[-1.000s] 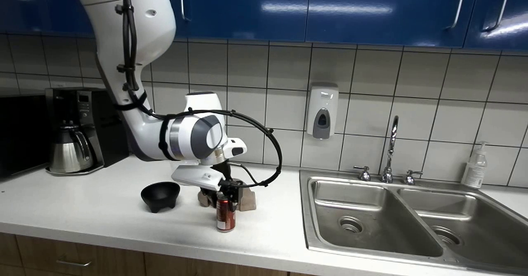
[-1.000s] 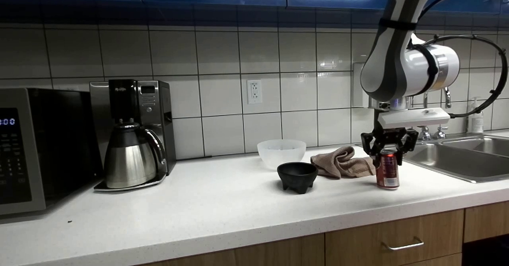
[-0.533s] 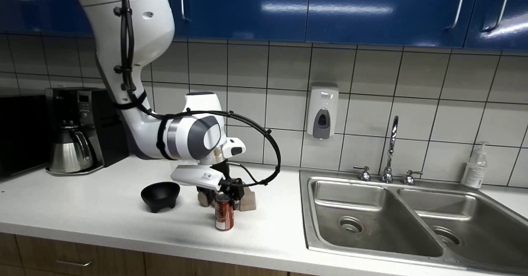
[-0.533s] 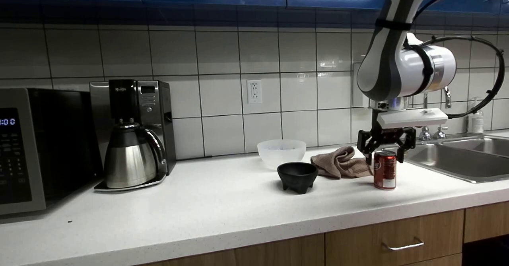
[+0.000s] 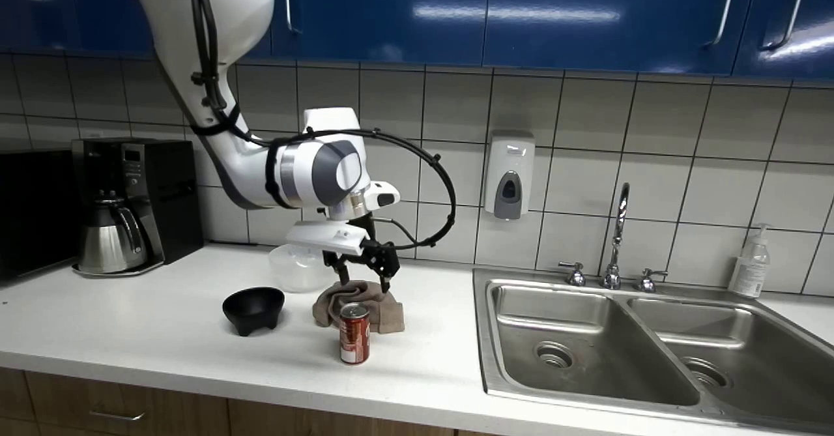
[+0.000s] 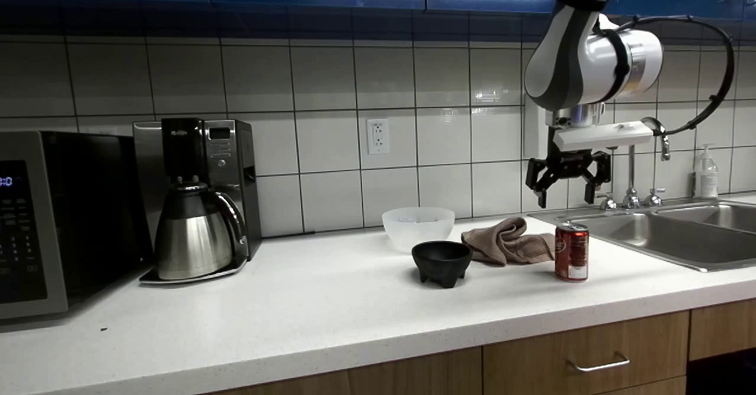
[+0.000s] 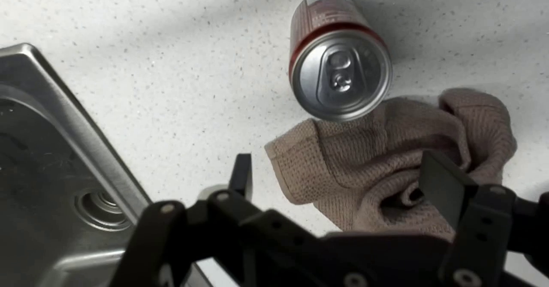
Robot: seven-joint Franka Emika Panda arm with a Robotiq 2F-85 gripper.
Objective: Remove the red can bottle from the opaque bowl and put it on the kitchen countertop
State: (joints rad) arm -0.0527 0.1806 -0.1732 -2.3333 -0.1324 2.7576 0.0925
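The red can (image 6: 571, 253) stands upright on the white kitchen countertop (image 6: 295, 312), outside any bowl. Its silver lid faces up in the wrist view, where the can (image 7: 341, 70) is beyond the fingertips. My gripper (image 6: 566, 196) hangs in the air above the level of the can, not touching it. Its fingers are spread wide, and only air lies between them in the wrist view (image 7: 334, 167). Two bowls stand further along the counter: a black footed bowl (image 5: 253, 312) and a frosted white bowl (image 6: 416, 229). The opaque bowl is the black one.
A crumpled brown towel (image 6: 508, 241) lies right behind the can, below my gripper. The steel sink (image 5: 482, 332) with its faucet (image 5: 616, 240) is set into the counter to one side. Beyond the bowls stand a coffee maker (image 6: 195, 229) and a microwave (image 6: 53, 224).
The fingers were around the can a second ago, then spread and let it go. The gripper has since risen well clear, and the can stays standing on the counter.
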